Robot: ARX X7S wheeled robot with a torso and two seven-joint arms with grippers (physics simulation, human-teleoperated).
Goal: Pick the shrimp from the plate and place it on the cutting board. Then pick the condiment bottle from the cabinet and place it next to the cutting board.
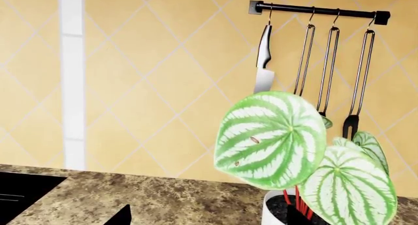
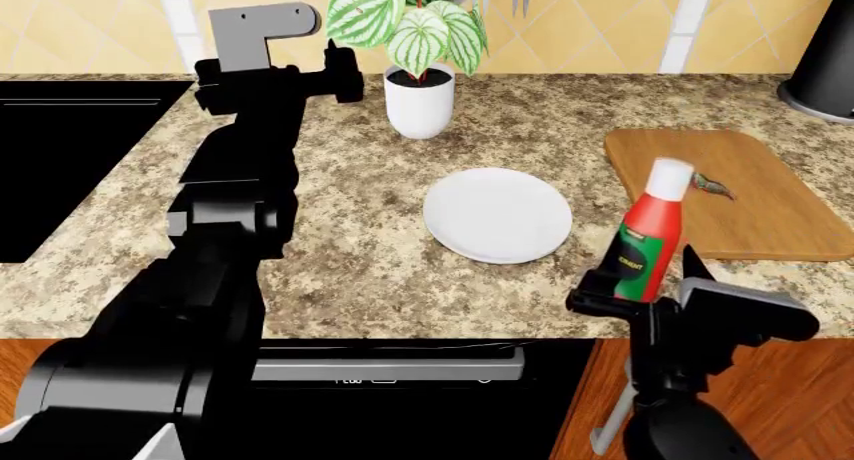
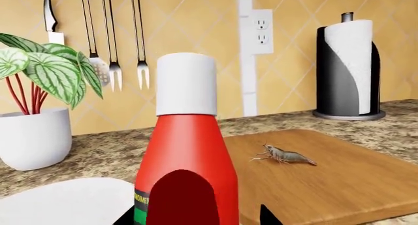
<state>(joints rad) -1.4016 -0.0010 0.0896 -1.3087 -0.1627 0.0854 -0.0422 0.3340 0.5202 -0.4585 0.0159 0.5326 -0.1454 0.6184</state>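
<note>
The red condiment bottle (image 2: 647, 238) with its white cap stands slightly tilted over the counter's front part, between the white plate (image 2: 497, 216) and the cutting board (image 2: 727, 192). My right gripper (image 2: 641, 286) is shut on its lower body. The right wrist view shows the condiment bottle (image 3: 186, 156) filling the space between my fingers (image 3: 267, 216). The small grey shrimp (image 3: 285, 155) lies on the cutting board (image 3: 333, 181); from the head camera the shrimp (image 2: 711, 187) sits mid-board. The plate holds nothing. My left gripper (image 2: 350, 80) hangs open beside the plant pot, with nothing in it.
A white plant pot (image 2: 419, 102) with striped leaves stands behind the plate. A black recessed area (image 2: 67, 160) lies at the counter's left. On the wall hangs a utensil rail (image 1: 320, 12) with a knife, a slotted spatula and two forks. A paper towel holder (image 3: 346, 68) stands behind the board.
</note>
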